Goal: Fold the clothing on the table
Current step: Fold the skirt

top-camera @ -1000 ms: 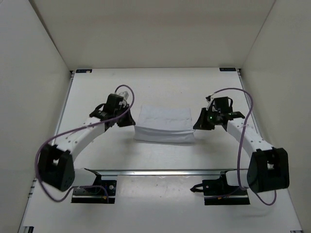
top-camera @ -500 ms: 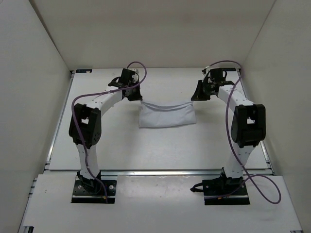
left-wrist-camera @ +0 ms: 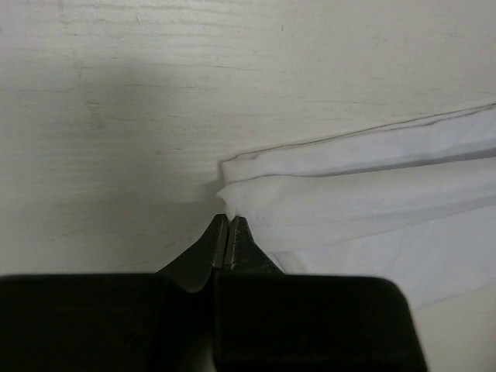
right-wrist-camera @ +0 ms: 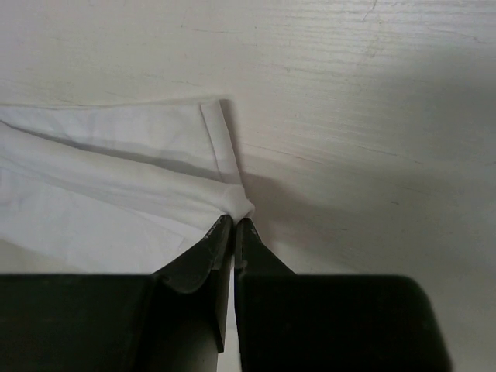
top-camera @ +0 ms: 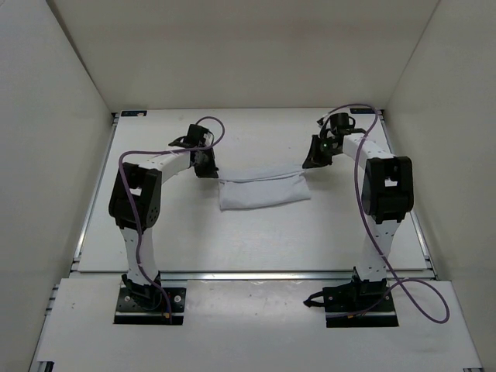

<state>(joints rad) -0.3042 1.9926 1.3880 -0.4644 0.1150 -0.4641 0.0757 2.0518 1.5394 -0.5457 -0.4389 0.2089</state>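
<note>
Left end effector (left-wrist-camera: 227,221) and right end effector (right-wrist-camera: 233,221) each clamped tight on a corner of the clothing (top-camera: 263,192), lying mid tabletop (top-camera: 232,240) — carry both corners level, edge taut, onto its far hem.

I'm looking into a lab test cell: a white table (top-camera: 248,240) boxed by plain white walls (top-camera: 240,54), metal rail (top-camera: 256,273), 2 bolted arms (top-camera: 387,194).

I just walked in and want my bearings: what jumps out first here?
The white clothing spans between the two grippers, toward the far half of the table. The left gripper is shut on its left corner and the right gripper on its right corner, with both arms reaching forward.
</note>
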